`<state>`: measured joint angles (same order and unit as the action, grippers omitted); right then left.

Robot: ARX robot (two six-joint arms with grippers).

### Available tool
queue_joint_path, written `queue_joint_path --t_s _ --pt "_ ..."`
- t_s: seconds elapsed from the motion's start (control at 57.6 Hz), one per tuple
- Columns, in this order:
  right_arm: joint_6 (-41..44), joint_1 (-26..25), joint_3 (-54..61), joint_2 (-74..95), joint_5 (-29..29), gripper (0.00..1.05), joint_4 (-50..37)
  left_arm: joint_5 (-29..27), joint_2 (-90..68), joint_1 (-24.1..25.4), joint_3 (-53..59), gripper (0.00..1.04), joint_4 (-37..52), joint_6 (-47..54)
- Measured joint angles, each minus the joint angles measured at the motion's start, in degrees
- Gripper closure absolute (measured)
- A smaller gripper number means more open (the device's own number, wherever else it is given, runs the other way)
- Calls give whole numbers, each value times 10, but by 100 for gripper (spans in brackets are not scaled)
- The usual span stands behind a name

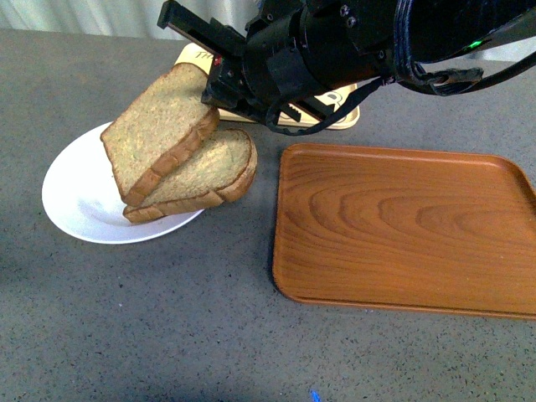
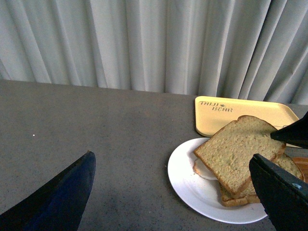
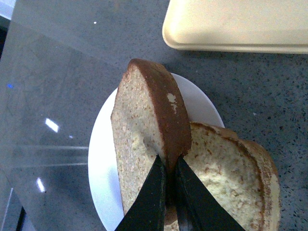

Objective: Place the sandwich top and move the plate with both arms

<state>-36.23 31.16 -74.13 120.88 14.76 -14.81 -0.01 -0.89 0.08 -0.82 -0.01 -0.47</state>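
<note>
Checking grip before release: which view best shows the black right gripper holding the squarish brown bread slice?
Right wrist view: the right gripper pinches the squarish brown bread slice by its crust. Front view shows it tilted, contact unclear; left wrist view, mostly its face.

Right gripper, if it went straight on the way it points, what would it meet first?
The right gripper, shut on the sandwich top, points down at the plate. The held slice would probably touch the lower bread slice there first, though depth is unclear.
</note>
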Motion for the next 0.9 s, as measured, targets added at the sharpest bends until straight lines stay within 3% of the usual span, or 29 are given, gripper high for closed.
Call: queue_joint_path --t_s 0.295,0.556,0.817,0.851,0.903 --pt "-4 15 25 0 -16 103 14 0 0 0 0 9 0 0" --pt "0 6 70 -32 -57 59 -3 0 0 0 0 9 0 0" --pt "47 -74 140 -153 -141 14 -59 0 0 0 0 9 0 0" --pt "54 -87 150 -168 -149 9 -63 0 0 0 0 9 0 0" --pt "113 -104 188 -183 -223 14 -152 0 0 0 0 9 0 0"
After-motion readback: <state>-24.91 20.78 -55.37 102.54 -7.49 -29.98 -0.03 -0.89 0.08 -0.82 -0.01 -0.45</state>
